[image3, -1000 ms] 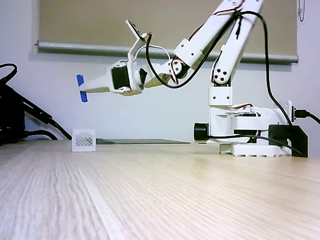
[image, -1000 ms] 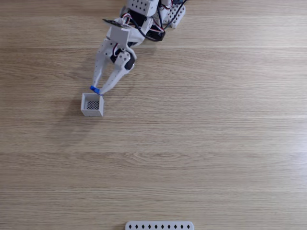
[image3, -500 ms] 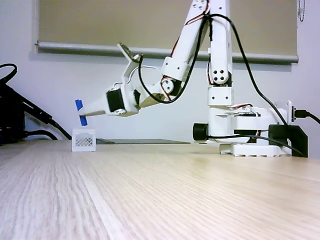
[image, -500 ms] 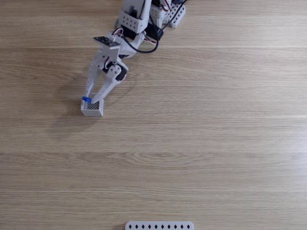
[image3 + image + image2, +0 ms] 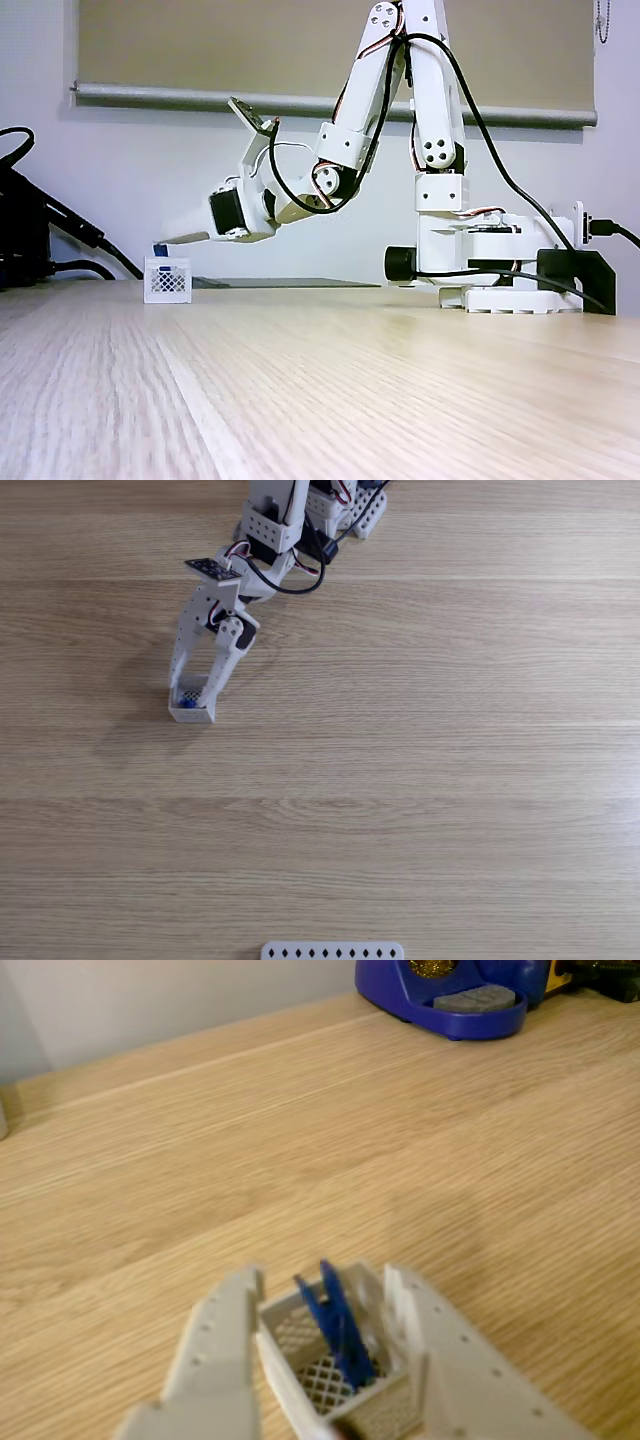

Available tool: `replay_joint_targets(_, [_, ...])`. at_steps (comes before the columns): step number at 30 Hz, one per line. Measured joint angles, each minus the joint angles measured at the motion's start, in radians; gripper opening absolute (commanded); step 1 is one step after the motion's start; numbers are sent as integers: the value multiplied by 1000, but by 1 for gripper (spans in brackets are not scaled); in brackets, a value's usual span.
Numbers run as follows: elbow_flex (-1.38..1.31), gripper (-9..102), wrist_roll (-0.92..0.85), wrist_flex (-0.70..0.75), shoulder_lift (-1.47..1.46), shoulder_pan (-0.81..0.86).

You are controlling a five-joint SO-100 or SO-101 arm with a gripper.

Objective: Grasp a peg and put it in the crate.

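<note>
The small white crate (image 5: 190, 716) sits on the wooden table at the left of a fixed view, and my gripper (image 5: 193, 691) hangs over it, open, one finger on each side. In the wrist view the blue peg (image 5: 335, 1322) stands tilted inside the crate (image 5: 291, 1307), touching neither of the white fingers (image 5: 225, 1330). From the side, the peg (image 5: 160, 250) pokes just above the crate (image 5: 167, 282), right under the gripper (image 5: 166, 241) tips. In the top-down picture a speck of the peg (image 5: 187, 693) shows between the fingers.
A flat white strip with diamond holes (image 5: 332, 951) lies at the near table edge. A blue stand (image 5: 450, 995) sits far off in the wrist view. Black cables (image 5: 40, 235) lie left of the crate; the arm's base (image 5: 500, 265) is at the right.
The gripper came down from above and moved over the crate, then opened. The peg left the fingers and now rests inside the crate.
</note>
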Motion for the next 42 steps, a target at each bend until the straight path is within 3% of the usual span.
replay_joint_targets(4, [0,-4,46,37,35,0])
replay_joint_targets(7, [0,2,158,114,133,-14])
replay_joint_targets(12, [15,-1,416,333,371,-141])
replay_joint_targets(25, [178,-1,1164,1301,1115,-488])
replay_joint_targets(31, [233,0,1499,1640,1451,-557])
replay_joint_targets(36, [298,0,1690,1793,1664,-574])
replay_joint_targets(42, [368,0,1746,1847,1787,-578])
